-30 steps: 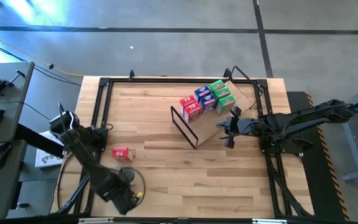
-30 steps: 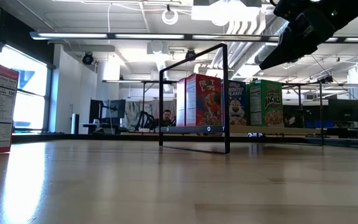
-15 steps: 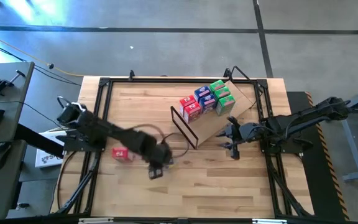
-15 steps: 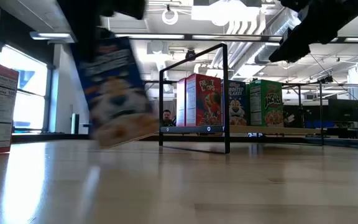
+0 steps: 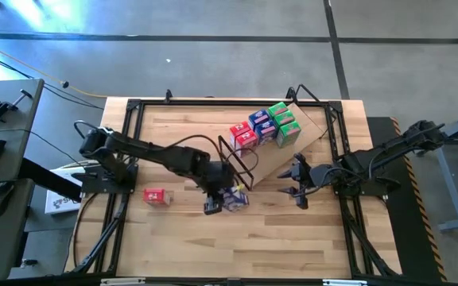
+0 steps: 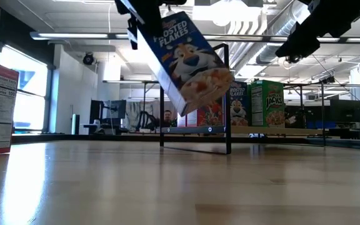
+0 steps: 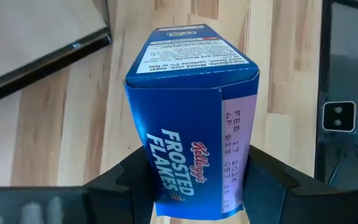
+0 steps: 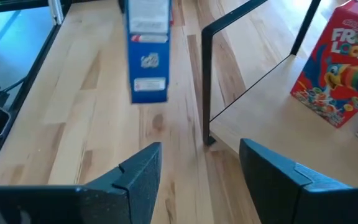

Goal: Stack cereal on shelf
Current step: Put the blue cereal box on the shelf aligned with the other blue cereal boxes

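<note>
A blue Frosted Flakes box (image 6: 189,59) hangs tilted before the shelf (image 5: 281,159) bearing seven boxes.

The left gripper (image 5: 223,201) reaches out mid-table, fingers clamped; the right gripper (image 5: 299,181) hovers opposite, fingers spread apart.

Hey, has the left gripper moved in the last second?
Yes. In the high view the left gripper, shut on the blue cereal box, has swung from the table's near-left edge to beside the shelf's lower wire frame.
</note>
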Motion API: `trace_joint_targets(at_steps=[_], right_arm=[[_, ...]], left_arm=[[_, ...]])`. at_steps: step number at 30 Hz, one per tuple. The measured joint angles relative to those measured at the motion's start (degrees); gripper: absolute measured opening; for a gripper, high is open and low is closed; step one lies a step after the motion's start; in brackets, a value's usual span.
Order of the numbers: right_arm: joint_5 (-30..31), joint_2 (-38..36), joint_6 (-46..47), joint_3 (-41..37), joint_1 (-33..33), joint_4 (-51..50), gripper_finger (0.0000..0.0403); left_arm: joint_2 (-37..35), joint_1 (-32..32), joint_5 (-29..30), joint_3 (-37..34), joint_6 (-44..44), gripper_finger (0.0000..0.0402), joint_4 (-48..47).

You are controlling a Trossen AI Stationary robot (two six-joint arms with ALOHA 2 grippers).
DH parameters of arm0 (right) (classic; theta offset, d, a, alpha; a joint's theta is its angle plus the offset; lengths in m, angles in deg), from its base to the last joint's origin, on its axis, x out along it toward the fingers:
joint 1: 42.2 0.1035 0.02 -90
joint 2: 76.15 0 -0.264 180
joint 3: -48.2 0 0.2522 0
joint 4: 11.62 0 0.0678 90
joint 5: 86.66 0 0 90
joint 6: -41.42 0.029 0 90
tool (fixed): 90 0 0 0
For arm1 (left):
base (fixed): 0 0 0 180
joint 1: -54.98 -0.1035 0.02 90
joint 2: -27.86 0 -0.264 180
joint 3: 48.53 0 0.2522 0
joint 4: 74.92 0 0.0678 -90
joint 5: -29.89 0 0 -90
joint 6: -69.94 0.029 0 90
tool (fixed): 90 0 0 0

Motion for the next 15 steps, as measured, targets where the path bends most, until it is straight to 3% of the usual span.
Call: trace_joint_targets(at_steps=[15], right_arm=[[0.3,0.0,0.1,0.0,1.3,1.6,0.0206]], left_arm=[[19.4,2.1,1.7,24.8,6.6,0.0172,-15.9]])
